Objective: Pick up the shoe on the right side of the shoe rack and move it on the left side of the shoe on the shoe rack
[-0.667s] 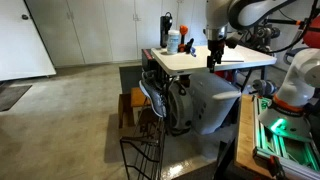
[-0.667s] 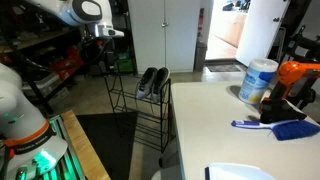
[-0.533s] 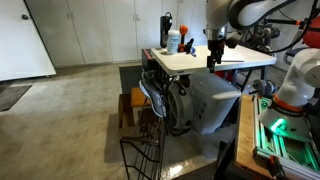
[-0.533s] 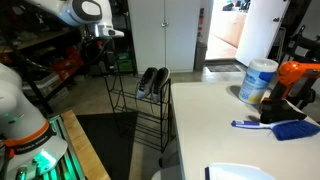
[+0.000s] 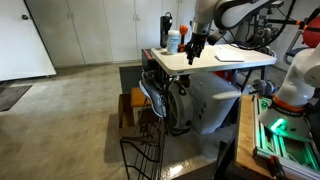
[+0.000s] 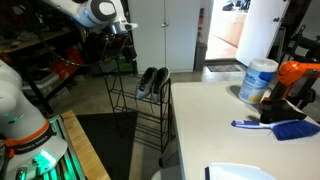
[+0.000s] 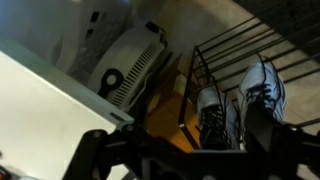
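The gripper, fully open, is held well above the shoe rack, where 2 shoes are set side by side; the one on the right is best approached squarely and grasped across its opening.

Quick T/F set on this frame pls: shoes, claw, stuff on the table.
1. Two shoes sit side by side on top of the shoe rack. True.
2. The claw is gripping a shoe. False: it hangs in the air holding nothing, and both shoes are on the rack.
3. A blue brush lies on the white table. True.
4. The wipes tub stands on the floor. False: it stands on the table beside the orange power tool.
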Controlling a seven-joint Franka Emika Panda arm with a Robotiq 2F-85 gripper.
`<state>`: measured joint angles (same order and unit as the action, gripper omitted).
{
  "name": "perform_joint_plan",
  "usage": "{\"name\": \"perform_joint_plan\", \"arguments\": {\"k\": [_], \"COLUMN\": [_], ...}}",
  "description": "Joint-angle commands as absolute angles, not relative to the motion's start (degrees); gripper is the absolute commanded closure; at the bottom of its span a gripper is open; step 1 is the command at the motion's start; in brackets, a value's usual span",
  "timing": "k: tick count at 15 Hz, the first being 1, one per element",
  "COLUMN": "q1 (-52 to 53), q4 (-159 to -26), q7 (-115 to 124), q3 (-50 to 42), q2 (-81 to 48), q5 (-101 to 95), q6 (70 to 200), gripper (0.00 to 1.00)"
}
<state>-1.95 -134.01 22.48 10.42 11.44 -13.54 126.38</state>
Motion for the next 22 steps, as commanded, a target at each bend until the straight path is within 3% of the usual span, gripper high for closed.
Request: {"name": "perform_joint_plan", "arguments": {"k": [1, 9, 22], "q1": [-1.67, 0.51, -0.70], "q4": [-127.06, -113.38, -102.34], "q7": [23.35, 16.07, 10.81], "q3": [8.37, 5.04, 7.08], "q2": [0.32, -18.17, -30.99], "q5": [-17.59, -5.27, 17.65], "q6": [137.27, 150.36, 151.67], "gripper": [0.00, 0.00, 0.00]}}
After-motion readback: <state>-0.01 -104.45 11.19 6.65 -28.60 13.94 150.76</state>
